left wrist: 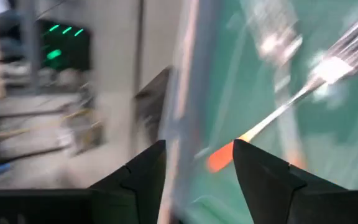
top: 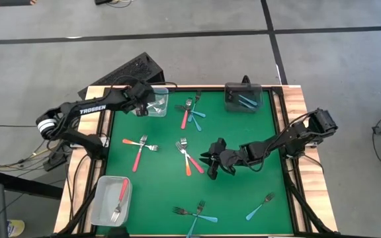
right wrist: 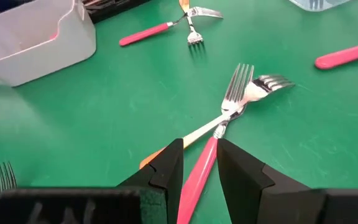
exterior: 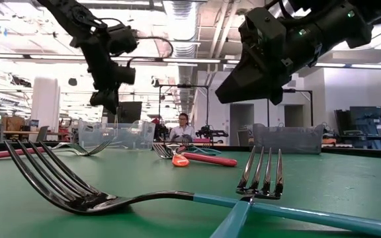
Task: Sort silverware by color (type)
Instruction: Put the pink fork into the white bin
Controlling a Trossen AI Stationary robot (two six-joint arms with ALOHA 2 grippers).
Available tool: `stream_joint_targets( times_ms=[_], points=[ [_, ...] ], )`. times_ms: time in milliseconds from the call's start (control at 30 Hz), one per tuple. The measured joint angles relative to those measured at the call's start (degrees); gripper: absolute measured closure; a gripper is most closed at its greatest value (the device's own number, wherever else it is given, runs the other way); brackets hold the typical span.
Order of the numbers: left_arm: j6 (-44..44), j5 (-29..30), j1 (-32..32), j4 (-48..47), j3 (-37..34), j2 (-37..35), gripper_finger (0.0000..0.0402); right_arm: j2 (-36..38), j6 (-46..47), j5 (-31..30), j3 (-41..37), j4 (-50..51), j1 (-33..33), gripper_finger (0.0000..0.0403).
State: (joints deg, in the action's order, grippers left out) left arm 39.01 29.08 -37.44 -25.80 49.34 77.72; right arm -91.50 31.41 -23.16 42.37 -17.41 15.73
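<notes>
Forks with light blue handles [top: 194,213] lie crossed at the near edge of the green mat [top: 243,145] that covers the bench. A single light blue fork [top: 260,206] lies close by, toward the right-arm side of the mat. On the mat's near corner on the left-arm side, locate the near clear bin [top: 101,210], which holds a red-handled fork [top: 121,195].

At the centre of the mat, a pink-handled fork [right wrist: 197,171] crosses an orange-handled fork [top: 188,170], their tines together. The right pincer [right wrist: 201,155] hovers over this pair, raised above the mat. Its fingers stand apart, and the gap between them is empty.

Level with the centre, toward the left-arm side of the mat, note a second pink fork [top: 137,158] crossing a second orange fork [top: 129,141].

At the far edge of the mat, a third pink fork [top: 185,119] crosses a far light blue fork [top: 196,112]. At the far right-arm corner, the dark bin [top: 229,99] contains binned blue forks [top: 247,100]. At the far left-arm corner, the left pincer [left wrist: 201,144] is over the far clear bin [top: 159,111]. Its fingers are apart. A blurred orange fork [left wrist: 225,155] shows just beyond them; you cannot tell whether it touches them.
</notes>
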Motion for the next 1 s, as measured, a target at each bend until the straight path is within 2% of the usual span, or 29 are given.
stream_joint_targets(
  times_ms=[100,267,367,500,533,600,767,900,1000],
  points=[
    [-6.12,-7.16,1.34,-0.54,0.0,-1.81,0.0224,0.0,0.25,-0.04,0.0,1.98,-0.07,0.0278],
    [-25.09,-8.4,4.65,-2.64,0.02,-4.27,0.0224,1.1,-0.95,-1.17,0.0,5.41,-0.23,0.0278],
    [-33.75,-11.22,7.02,-5.73,0.02,-5.3,0.0223,5.63,-3.22,-0.52,2.9,16.59,-1.44,0.0278],
    [-41.4,-25.31,11.82,-6.22,0.0,-7.17,0.0223,11.2,-1.9,-1.51,8.45,34.62,-3.18,0.0278],
    [-42.66,-27.12,13.84,-5.39,0.0,-7.65,0.0223,12.04,-1.31,-1.97,9.16,37.48,-3.4,0.0278],
    [-45.02,-25.69,18.37,-2.11,-0.39,-8.38,0.0223,13.6,-0.84,-2.35,9.79,40.78,-3.86,0.0278],
    [-49.94,-13.41,31.47,7.23,-5.49,-9.4,0.0223,14.14,1.93,-2.36,9.86,43.34,-4.0,0.0278],
    [-53.45,-9.82,38.65,9.08,-6.54,-9.46,0.0223,13.17,2.17,-2.05,9.81,43.62,-4.0,0.0278],
    [-56.12,-8.23,41.89,8.8,-6.57,-9.62,0.0223,12.57,2.22,1.84,9.92,41.91,-4.85,0.0278]
  ],
)
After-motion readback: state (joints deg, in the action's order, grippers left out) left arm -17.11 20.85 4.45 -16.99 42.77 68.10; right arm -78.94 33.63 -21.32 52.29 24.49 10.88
